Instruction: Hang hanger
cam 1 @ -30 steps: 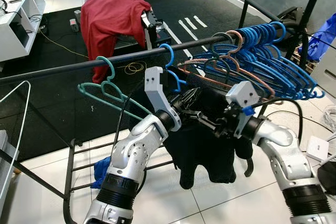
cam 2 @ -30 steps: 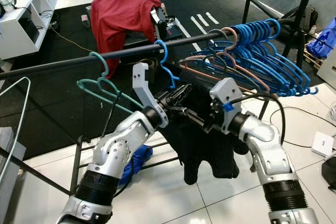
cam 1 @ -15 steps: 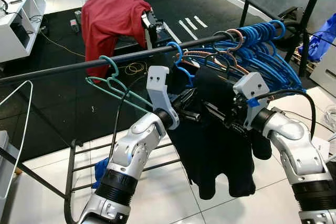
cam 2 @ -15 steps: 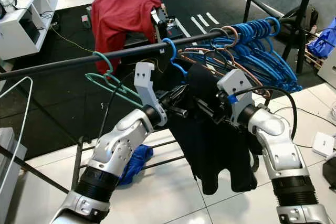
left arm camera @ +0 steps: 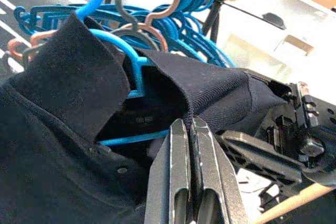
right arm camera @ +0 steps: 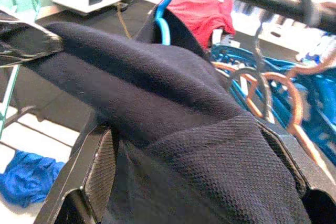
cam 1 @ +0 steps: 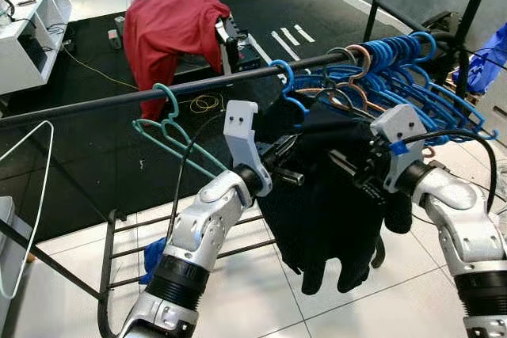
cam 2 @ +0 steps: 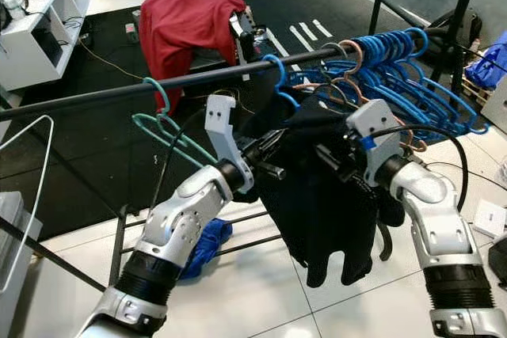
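Note:
A black shirt (cam 1: 333,203) hangs on a blue hanger whose hook (cam 1: 283,78) sits over the black rail (cam 1: 158,94), just left of a bunch of blue and pink hangers (cam 1: 412,77). My left gripper (cam 1: 291,165) reaches in from the left, shut on the shirt's shoulder seam (left arm camera: 186,103); in the left wrist view its fingers (left arm camera: 173,171) are pressed together. My right gripper (cam 1: 352,170) comes in from the right at the same height. Its fingers (right arm camera: 97,166) stand wide apart with the shirt's other shoulder (right arm camera: 173,103) draped between them.
A teal hanger (cam 1: 170,128) hangs alone further left on the rail. A white wire hanger (cam 1: 32,195) is at far left. Red cloth (cam 1: 170,21) lies over a stand behind. A blue rag (cam 1: 154,255) lies on the tiled floor under the rack.
The blue hanger with the black shirt has slid right along the rail, up to the bunch of blue hangers. My right gripper has moved right with it; my left has hardly moved.

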You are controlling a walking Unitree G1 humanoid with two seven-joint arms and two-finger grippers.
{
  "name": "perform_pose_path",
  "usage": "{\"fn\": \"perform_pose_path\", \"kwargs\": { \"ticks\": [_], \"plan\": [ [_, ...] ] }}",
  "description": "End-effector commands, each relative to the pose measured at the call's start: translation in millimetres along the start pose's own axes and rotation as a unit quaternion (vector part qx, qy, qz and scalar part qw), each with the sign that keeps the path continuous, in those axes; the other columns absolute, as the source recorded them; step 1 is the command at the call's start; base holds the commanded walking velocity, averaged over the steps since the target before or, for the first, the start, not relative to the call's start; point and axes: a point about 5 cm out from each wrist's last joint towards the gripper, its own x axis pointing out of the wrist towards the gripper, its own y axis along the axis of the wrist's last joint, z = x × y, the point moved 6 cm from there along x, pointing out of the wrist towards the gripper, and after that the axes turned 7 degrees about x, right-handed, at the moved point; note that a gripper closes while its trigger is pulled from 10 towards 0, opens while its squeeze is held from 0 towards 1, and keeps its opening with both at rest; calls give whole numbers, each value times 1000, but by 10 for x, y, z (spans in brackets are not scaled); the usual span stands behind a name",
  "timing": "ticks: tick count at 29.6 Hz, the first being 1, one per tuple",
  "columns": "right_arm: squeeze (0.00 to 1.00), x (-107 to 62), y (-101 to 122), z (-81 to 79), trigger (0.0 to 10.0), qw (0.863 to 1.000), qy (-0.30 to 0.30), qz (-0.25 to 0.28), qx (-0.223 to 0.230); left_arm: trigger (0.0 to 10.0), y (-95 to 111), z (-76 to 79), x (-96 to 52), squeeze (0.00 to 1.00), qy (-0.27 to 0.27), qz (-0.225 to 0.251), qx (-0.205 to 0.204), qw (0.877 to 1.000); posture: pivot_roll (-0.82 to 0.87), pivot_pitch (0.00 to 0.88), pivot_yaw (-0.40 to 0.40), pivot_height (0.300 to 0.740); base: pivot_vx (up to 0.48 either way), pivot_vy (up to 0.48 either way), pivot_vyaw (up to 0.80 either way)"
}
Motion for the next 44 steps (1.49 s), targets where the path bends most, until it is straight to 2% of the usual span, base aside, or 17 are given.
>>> {"fn": "perform_pose_path", "kwargs": {
  "ticks": [1,5,9,10,15,16,22,26,27,28,30,38,39,40,44],
  "plan": [
    [1000,-164,-4,355,10000,997,-75,3,10,0,-41,-189,-69,0,36,-3,4,999,-163,101,107,740,0,0,0],
    [1000,-194,31,434,10000,995,-95,11,12,0,-47,-192,-61,0,35,-3,7,999,-163,101,108,740,0,0,0],
    [984,-189,49,384,10000,996,-82,14,21,0,-50,-192,-56,0,34,-2,10,999,-162,101,110,740,0,0,0],
    [0,-185,39,323,10000,998,-63,8,27,0,-49,-193,-55,0,34,-2,11,999,-161,101,110,740,0,0,0],
    [0,-183,7,179,10000,1000,-16,-8,25,0,-50,-201,-58,0,35,-2,12,999,-163,102,109,740,0,0,0],
    [0,-195,2,130,0,1000,0,-12,16,0,-51,-206,-59,0,35,-2,13,999,-162,102,108,740,0,0,0],
    [0,-214,25,110,0,1000,11,-13,-4,0,-54,-207,-58,0,36,-2,13,999,-165,102,108,740,0,0,0],
    [0,-212,44,134,0,998,10,-25,-62,0,-74,-200,-54,0,34,-4,16,999,-166,103,108,740,0,0,0],
    [0,-212,44,134,0,998,10,-25,-62,0,-74,-200,-54,0,34,-4,16,999,-166,103,108,740,0,0,0],
    [0,-207,33,139,0,995,11,-35,-89,0,-79,-199,-54,0,34,-5,16,999,-168,104,109,740,0,0,0],
    [0,-197,32,148,0,994,8,-39,-103,0,-81,-198,-54,0,33,-5,16,999,-168,104,109,740,0,0,0],
    [0,-153,36,182,0,993,-8,-40,-110,0,-85,-187,-50,0,31,-6,17,999,-167,105,111,740,0,0,0],
    [0,-138,32,209,7882,993,-21,-39,-108,0,-83,-185,-48,0,31,-5,16,999,-167,104,110,740,0,0,0],
    [1000,-116,58,264,10000,994,-46,-27,-95,0,-79,-172,-43,0,29,-4,15,999,-166,104,111,740,0,0,0],
    [1000,-68,124,327,10000,993,-81,-2,-85,0,-75,-140,-31,0,26,-3,11,1000,-165,104,111,740,0,0,0]
  ]
}}
